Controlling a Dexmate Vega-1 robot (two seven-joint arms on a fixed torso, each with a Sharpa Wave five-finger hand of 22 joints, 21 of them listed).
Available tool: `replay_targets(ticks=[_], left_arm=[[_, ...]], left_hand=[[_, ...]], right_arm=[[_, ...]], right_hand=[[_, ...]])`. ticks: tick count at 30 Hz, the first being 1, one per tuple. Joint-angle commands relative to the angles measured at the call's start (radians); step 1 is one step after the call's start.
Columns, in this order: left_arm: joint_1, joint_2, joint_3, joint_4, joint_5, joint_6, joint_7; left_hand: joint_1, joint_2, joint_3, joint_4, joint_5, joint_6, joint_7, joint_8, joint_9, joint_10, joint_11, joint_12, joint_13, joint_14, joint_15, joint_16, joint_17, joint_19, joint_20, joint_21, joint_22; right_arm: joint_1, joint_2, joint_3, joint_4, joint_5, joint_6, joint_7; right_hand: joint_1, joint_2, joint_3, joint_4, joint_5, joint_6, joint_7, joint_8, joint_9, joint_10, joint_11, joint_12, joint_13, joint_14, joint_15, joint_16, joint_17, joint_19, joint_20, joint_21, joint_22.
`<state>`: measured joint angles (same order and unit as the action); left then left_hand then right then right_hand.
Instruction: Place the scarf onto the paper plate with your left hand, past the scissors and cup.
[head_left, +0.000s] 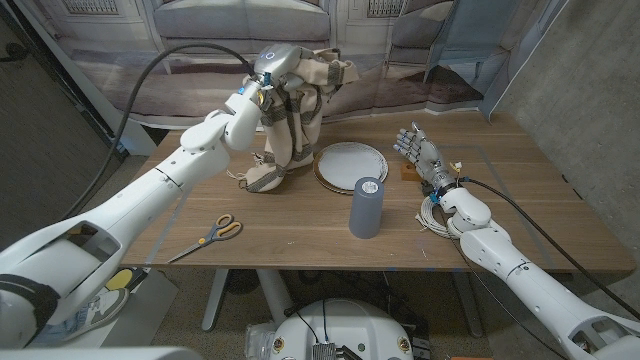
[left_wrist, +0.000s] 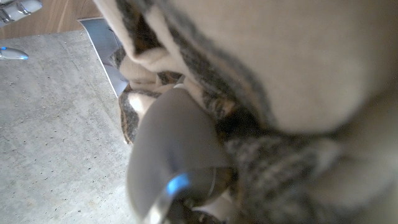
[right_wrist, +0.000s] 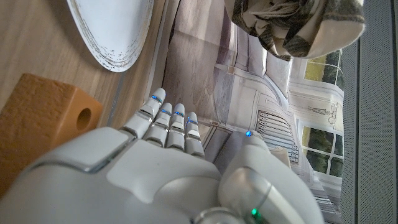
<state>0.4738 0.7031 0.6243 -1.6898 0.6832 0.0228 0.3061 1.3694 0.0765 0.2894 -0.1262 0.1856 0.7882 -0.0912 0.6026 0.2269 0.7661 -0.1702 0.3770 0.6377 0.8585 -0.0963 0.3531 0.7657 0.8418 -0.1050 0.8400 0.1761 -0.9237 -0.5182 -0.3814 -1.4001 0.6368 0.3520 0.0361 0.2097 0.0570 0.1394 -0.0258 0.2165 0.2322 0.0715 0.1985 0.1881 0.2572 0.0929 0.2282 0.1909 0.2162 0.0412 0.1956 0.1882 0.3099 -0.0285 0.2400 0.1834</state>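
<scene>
Left hand (head_left: 268, 68): grips the scarf (head_left: 295, 110) by its top, raised so most of it hangs free; the lower end touches the bench (head_left: 530, 190) just left of the plate (head_left: 350, 163).
Right hand (head_left: 424, 156): empty, fingers spread, by a wooden block (right_wrist: 43, 118).
Route: scissors (head_left: 212, 236) and cup (head_left: 366, 208) sit nearer the robot, apart from the scarf.
Room: wooden bench; concrete wall on the right.
</scene>
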Motion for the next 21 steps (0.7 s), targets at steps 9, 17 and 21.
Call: replay_targets(ticks=[9, 17, 21], left_arm=[[-0.091, -0.057, 0.052, 0.083, 0.02, -0.066, -0.025], [-0.126, -0.074, 0.08, 0.108, 0.029, -0.093, -0.044], [-0.123, -0.07, 0.085, 0.085, 0.042, -0.066, -0.077]], left_hand=[[0.016, 0.012, 0.006, -0.002, 0.0, 0.017, 0.004, 0.006, 0.001, 0.016, -0.004, -0.004, 0.005, 0.026, -0.127, -0.003, 0.009, -0.008, -0.021, 0.009, 0.004], [0.015, 0.012, 0.006, -0.002, 0.0, 0.02, 0.001, 0.006, 0.0, 0.017, -0.004, -0.008, 0.008, 0.029, -0.126, -0.007, 0.011, -0.011, -0.021, 0.011, 0.004], [0.014, 0.013, 0.006, -0.001, 0.0, 0.02, 0.002, 0.005, 0.0, 0.02, -0.007, -0.01, 0.007, 0.029, -0.127, -0.009, 0.013, -0.012, -0.02, 0.012, 0.004]], right_arm=[[-0.024, -0.006, 0.012, -0.024, -0.001, 0.005, -0.019], [-0.034, -0.008, 0.018, -0.029, 0.0, 0.011, -0.027], [-0.035, -0.009, 0.02, -0.031, 0.0, 0.013, -0.029]], right_hand=[[0.008, 0.0, -0.004, 0.0, -0.004, 0.005, 0.001, -0.001, 0.002, 0.008, 0.003, -0.001, 0.003, 0.007, -0.004, -0.002, 0.003, 0.008, -0.001, -0.003, 0.005], [0.008, 0.0, -0.004, -0.001, -0.004, 0.005, 0.002, -0.001, 0.002, 0.008, 0.003, -0.002, 0.003, 0.006, -0.002, -0.003, 0.003, 0.009, -0.001, -0.004, 0.005], [0.008, 0.0, -0.004, -0.001, -0.004, 0.005, 0.002, -0.001, 0.002, 0.009, 0.002, -0.001, 0.003, 0.007, -0.003, -0.002, 0.003, 0.009, 0.0, -0.004, 0.005]])
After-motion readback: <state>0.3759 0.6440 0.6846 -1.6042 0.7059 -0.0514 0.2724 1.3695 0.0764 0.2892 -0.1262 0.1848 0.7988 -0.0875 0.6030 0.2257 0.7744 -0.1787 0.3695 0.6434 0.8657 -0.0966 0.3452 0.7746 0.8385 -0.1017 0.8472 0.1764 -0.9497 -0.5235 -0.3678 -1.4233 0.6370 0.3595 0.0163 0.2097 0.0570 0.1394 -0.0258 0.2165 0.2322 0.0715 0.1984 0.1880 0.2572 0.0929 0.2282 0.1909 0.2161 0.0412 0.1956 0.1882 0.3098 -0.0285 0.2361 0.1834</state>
